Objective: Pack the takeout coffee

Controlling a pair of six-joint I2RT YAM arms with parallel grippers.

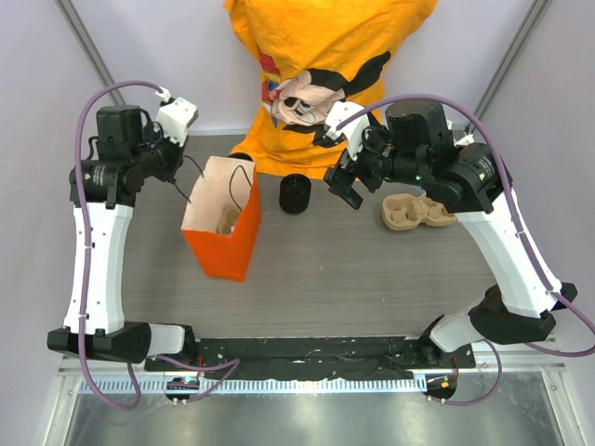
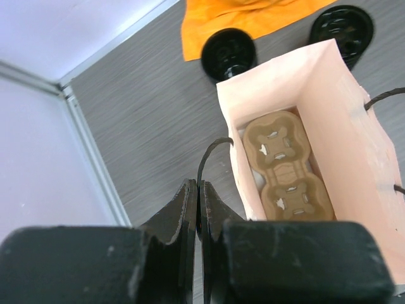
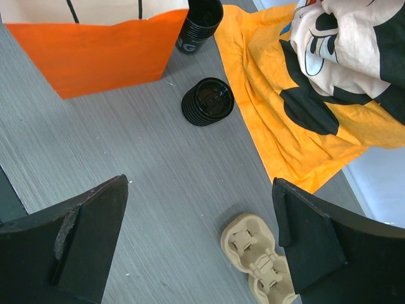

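Observation:
No small lidded plain black coffee cup shows in any view. The orange paper bag (image 1: 223,232) stands open left of centre, with a brown cup carrier (image 2: 288,171) lying in it. My left gripper (image 2: 200,187) is shut on the bag's thin black handle (image 2: 212,149), beside the bag's left wall (image 1: 177,160). My right gripper (image 3: 200,183) is open and empty. It hangs above the table (image 1: 346,190), right of the short black round stack (image 1: 294,193).
A black cup with white print (image 3: 199,22) stands behind the bag, also in the left wrist view (image 2: 229,54). The black stack (image 3: 207,101) is next to it. A second brown carrier (image 1: 416,212) lies at the right. An orange shirt (image 1: 325,74) lies over the far edge.

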